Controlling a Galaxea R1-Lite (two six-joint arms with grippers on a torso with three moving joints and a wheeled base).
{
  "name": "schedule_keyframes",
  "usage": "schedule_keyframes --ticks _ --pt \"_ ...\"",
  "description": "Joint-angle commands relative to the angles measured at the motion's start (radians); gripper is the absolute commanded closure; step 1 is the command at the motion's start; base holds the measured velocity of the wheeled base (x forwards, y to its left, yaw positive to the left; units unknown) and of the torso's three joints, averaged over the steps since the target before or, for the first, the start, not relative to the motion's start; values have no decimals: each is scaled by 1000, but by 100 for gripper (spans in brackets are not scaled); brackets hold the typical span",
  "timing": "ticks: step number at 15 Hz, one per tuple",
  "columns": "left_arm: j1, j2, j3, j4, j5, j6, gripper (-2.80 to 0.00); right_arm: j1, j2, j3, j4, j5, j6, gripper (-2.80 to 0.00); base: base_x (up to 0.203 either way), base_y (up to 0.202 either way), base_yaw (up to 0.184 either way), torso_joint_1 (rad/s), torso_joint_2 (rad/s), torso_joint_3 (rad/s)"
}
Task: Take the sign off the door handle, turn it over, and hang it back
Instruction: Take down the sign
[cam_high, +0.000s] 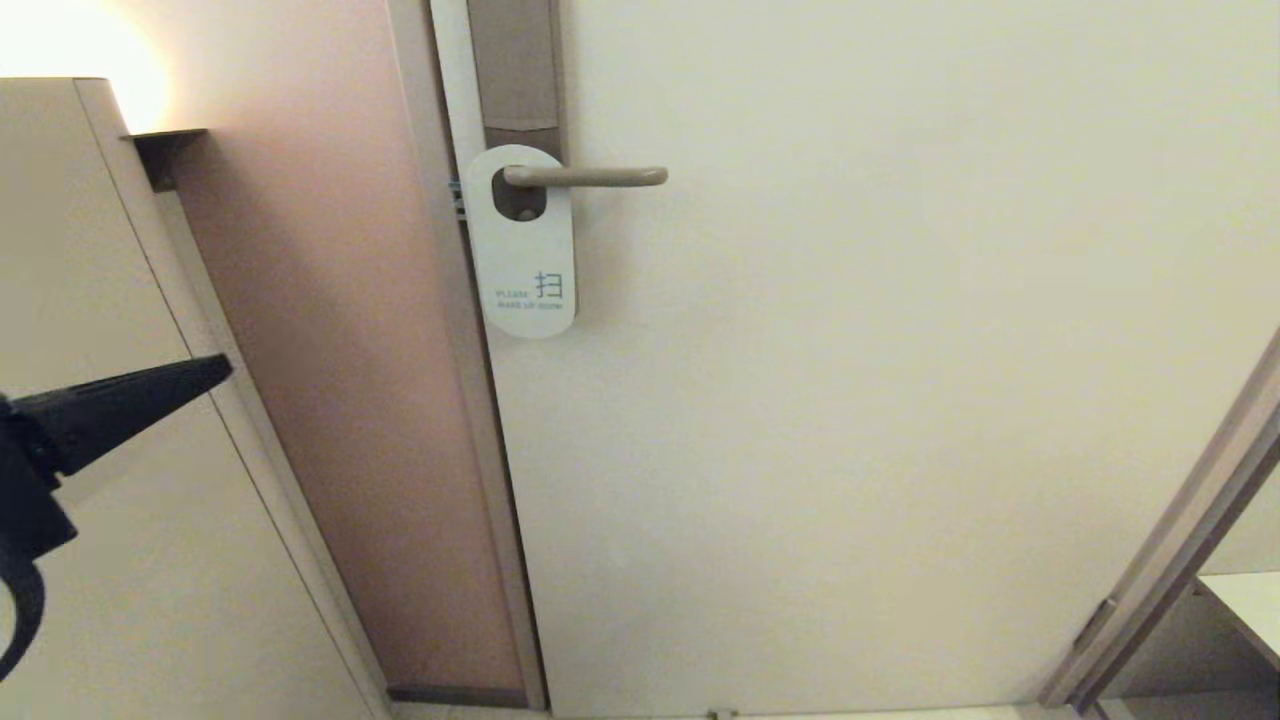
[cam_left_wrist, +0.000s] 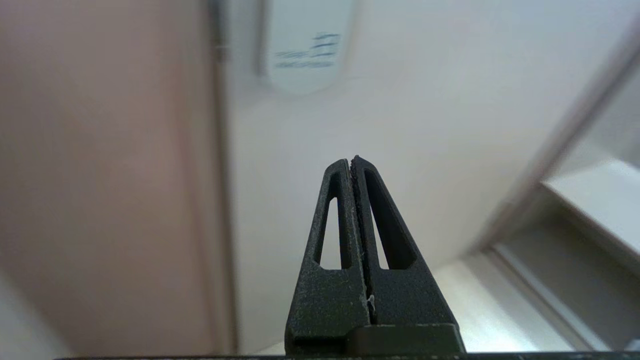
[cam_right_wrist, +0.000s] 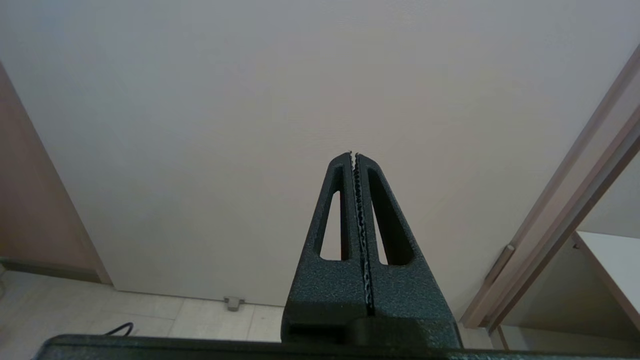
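Observation:
The sign (cam_high: 525, 270) hangs from the door handle (cam_high: 590, 177) by its oval hole, white "MAKE UP ROOM" face outward, flat against the cream door. Its lower end (cam_left_wrist: 302, 55) shows blurred in the left wrist view. My left gripper (cam_high: 218, 370) reaches in from the left edge of the head view, well below and left of the sign, shut with nothing in it; the left wrist view has the same shut gripper (cam_left_wrist: 351, 161) pointing at the door under the sign. My right gripper (cam_right_wrist: 353, 154) is shut and empty, facing the lower door; it is outside the head view.
A brown backplate (cam_high: 515, 70) rises above the handle. A pinkish wall panel (cam_high: 330, 350) and door frame (cam_high: 455, 330) lie left of the door, with a cabinet (cam_high: 90, 250) further left. Another frame (cam_high: 1180, 540) and a shelf (cam_high: 1245, 600) stand at right. A doorstop (cam_right_wrist: 233, 302) sits on the tiled floor.

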Motion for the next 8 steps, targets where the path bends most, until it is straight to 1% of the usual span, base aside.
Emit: schedule_keyframes --ticks 1,4,8 --pt "8 116 -9 -52 -43 -12 0 0 1 0 0 1 0 0 0 0 0 0 0 0" --pt "27 219 -40 -101 -64 -15 0 0 1 0 0 1 -2 0 0 0 0 0 0 0" --pt "64 348 -183 -105 -148 -18 0 1 1 0 0 1 -2 0 0 0 0 0 0 0"
